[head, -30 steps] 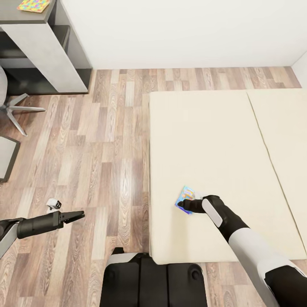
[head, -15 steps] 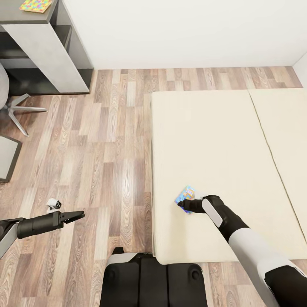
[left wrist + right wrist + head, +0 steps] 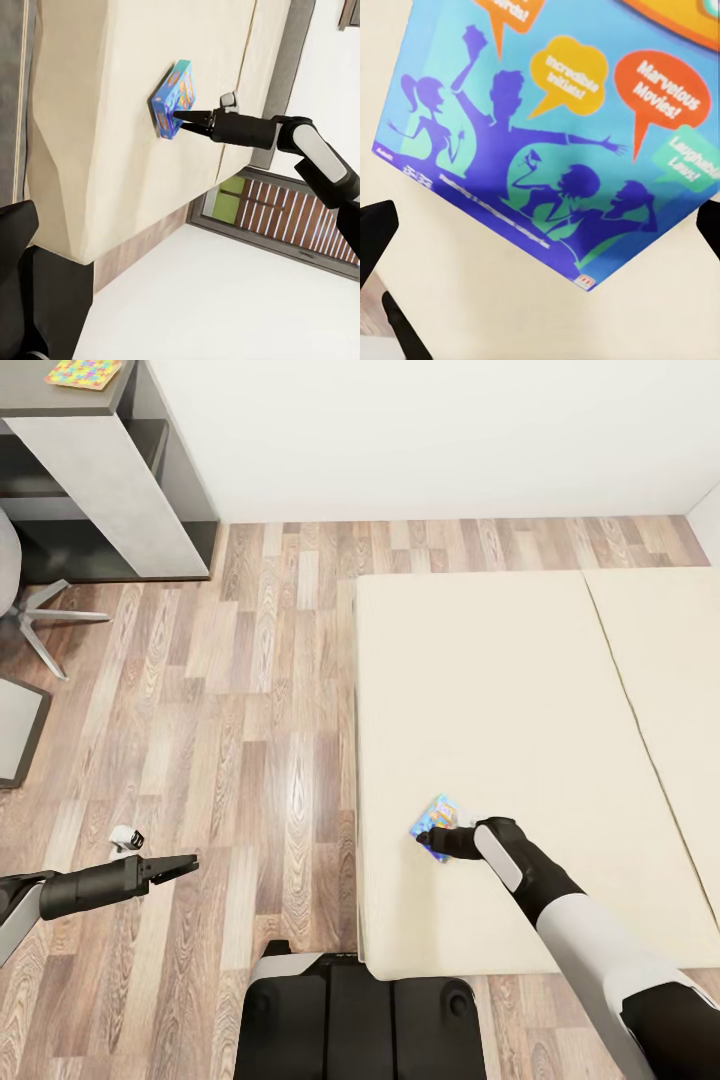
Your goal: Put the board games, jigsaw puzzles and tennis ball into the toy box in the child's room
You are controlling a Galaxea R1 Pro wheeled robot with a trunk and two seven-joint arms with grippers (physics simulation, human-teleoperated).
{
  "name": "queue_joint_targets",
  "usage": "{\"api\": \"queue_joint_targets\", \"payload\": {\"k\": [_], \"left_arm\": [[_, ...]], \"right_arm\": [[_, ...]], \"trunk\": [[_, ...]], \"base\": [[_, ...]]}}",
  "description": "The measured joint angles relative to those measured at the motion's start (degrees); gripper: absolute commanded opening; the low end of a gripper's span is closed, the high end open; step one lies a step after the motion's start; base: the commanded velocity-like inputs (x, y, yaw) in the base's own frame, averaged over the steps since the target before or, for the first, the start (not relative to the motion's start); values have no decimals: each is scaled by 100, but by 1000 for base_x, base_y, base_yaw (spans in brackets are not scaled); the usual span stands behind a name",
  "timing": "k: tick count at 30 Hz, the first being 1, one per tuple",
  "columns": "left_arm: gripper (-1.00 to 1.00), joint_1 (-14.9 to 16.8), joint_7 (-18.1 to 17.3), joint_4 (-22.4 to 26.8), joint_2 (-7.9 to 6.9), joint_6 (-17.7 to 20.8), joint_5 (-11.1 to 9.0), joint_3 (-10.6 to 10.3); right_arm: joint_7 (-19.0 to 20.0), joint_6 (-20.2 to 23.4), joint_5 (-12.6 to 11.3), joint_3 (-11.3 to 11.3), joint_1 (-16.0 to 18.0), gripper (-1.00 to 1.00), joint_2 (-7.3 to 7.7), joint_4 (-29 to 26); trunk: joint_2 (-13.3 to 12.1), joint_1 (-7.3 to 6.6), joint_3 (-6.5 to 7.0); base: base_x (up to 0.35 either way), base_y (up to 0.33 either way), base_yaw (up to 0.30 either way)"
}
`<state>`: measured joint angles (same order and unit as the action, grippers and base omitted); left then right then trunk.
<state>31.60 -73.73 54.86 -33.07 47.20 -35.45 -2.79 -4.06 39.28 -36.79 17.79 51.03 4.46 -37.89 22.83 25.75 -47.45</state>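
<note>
Bed (image 3: 500, 690) w/ blue game (image 3: 437, 825) lying near its edge. Right gripper (image 3: 432, 842) at the box, jaws spread around a corner, not pinching yet. Risk: corner grip, box may pivot & slip. Left gripper (image 3: 185, 864) open over floor.

Blue board game (image 3: 436, 824) flat on bed (image 3: 480, 690) (near edge), jigsaw puzzle (image 3: 83, 372) on table (image 3: 40, 395)

Board games: one, a flat blue rectangular box with purple cartoon figures and speech bubbles (image 3: 437, 825), lying on the bed.
Jigsaw puzzles: one thin multicolour pastel sheet (image 3: 84, 372), at 11 o'clock on the counter.
Beds: one, with a plain cream mattress surface (image 3: 500, 690).
Counters: one, pale grey top on a dark grey frame (image 3: 100, 460).
End effectors: two, left (image 3: 185, 865) and right (image 3: 428, 841).
Chairs: one star-shaped grey base (image 3: 40, 620).
</note>
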Motion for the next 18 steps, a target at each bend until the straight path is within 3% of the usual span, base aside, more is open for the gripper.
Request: {"api": "queue_joint_targets", "payload": {"k": [18], "left_arm": [[100, 0, 0, 0, 0, 0, 6, -1]], "right_arm": [[-12, 218, -61, -48, 275, 100, 98, 1]], "trunk": [[0, 0, 0]], "base": [[0, 0, 0]]}}
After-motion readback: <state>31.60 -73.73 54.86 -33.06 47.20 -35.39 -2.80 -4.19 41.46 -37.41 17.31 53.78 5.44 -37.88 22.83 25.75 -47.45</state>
